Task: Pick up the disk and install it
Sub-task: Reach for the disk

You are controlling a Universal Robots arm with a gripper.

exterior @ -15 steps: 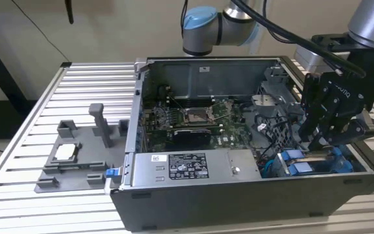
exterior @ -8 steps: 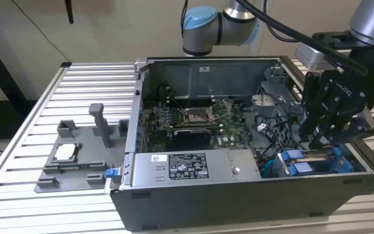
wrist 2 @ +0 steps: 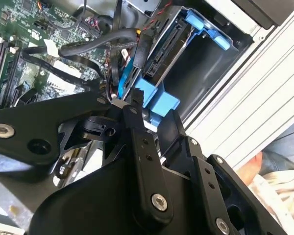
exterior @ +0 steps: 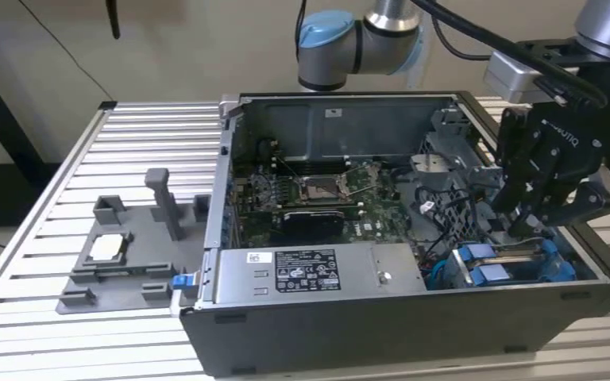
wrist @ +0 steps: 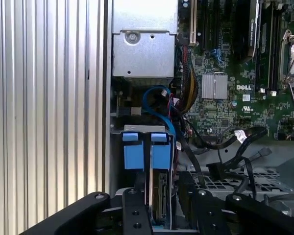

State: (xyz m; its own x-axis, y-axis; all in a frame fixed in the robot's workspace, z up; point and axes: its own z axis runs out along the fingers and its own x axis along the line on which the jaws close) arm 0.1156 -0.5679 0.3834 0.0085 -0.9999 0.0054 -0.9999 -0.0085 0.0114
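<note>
An open computer case [exterior: 390, 333] lies on a slatted metal surface [exterior: 29, 262] with its side panel off. I am the arm reaching into it from above, at the case's front corner on the exterior view's right.

My jaws hang directly over the drive bay [wrist 2: 206, 83] in that corner. The disk [wrist: 160, 196] is right beneath them, already down inside the bay. It stands on its thin edge rather than lying flat. In the first wrist view I see it edge-on: a narrow strip of grey metal, with the two bright blue tabs [wrist: 147, 149] of its carrier at the end away from me.

The relation that matters is how the disk and the jaws line up. The jaws straddle the disk's thin dimension, one side against each flat face. I judge that its long axis runs level along the case's front wall, crosswise to the line on which the jaws close. In the exterior view the blue carrier [exterior: 479, 268] shows just below the jaws, near the end of the grey power supply [exterior: 305, 270].

I cannot tell whether the jaws are clamped on the disk or only set close around it, and I cannot tell whether it is fully seated.

In the second wrist view the disk's connector end [wrist 2: 164, 46] faces a tangle of black cables [wrist 2: 88, 46] and the motherboard [wrist 2: 19, 54]. A blue data cable [wrist: 159, 100] loops just beyond the tabs.
</note>
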